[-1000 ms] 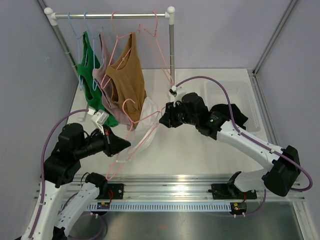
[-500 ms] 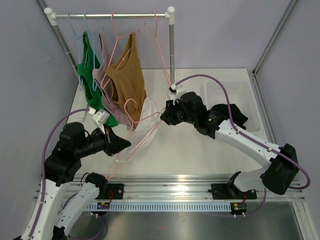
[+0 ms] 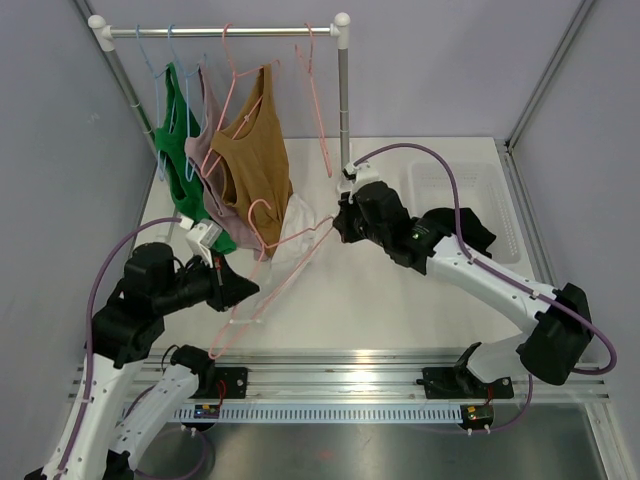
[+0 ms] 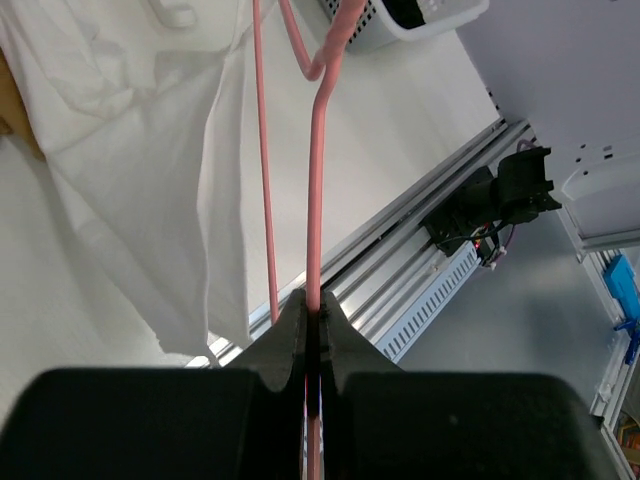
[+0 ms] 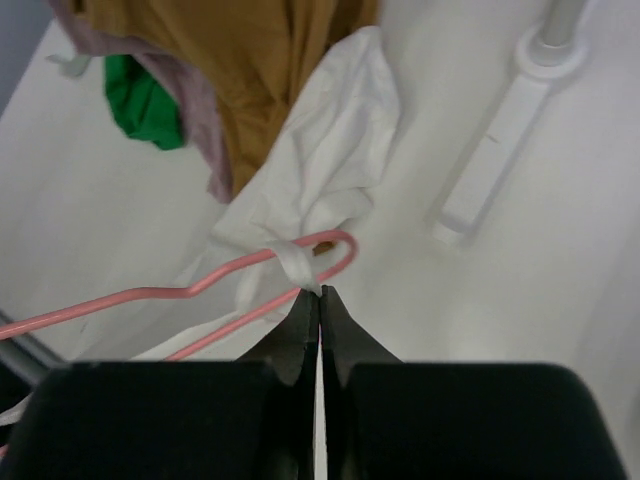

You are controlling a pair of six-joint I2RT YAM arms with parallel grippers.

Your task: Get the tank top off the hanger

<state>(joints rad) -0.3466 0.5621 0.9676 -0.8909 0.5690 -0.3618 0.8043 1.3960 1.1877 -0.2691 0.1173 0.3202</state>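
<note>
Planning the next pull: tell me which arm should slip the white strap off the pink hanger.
Right. The right gripper pinches the strap at the hanger end; the left gripper just clamps its wire.

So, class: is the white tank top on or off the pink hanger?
On. A strap of the white tank top loops over the end of the pink hanger, where the shut right gripper pinches it.

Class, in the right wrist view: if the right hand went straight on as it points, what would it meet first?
The strap of the white tank top, looped over the pink hanger, sits at the tips of the closed right hand, so it would likely meet that first; depth beyond is unclear.
</note>
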